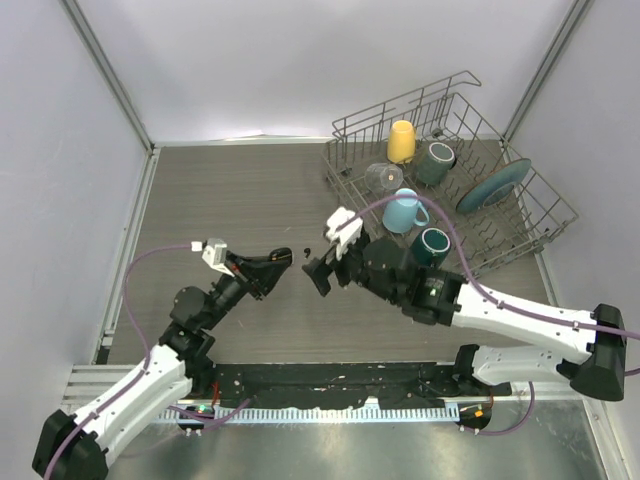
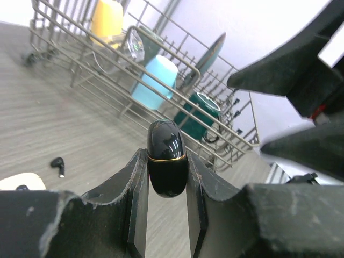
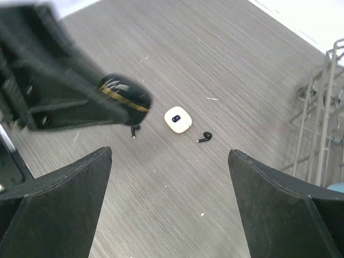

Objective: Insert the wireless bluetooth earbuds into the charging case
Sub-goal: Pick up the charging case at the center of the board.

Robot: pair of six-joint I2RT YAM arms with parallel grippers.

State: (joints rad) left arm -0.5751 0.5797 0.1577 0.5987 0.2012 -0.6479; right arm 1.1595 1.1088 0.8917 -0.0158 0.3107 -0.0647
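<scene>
1. Left gripper (image 2: pixel 166 180): clamped on black case (image 2: pixel 165 144), held above the table (image 3: pixel 226 59); lid looks shut.
2. Right gripper (image 3: pixel 169 156): spread wide, empty.
3. 2 black earbuds (image 3: pixel 204 137): on table, flanking white case (image 3: pixel 178 119).
4. Advice: steady case, open lid first.

Black gold-banded case (image 3: pixel 126 98) in left pincer (image 3: pixel 110 102); below, cream-white case (image 3: pixel 178 119) between black earbud (image 3: pixel 204 137) and second black earbud (image 3: pixel 134 130)

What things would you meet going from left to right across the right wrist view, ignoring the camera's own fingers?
Black case → cream-white case → black earbud → dish rack.
</scene>
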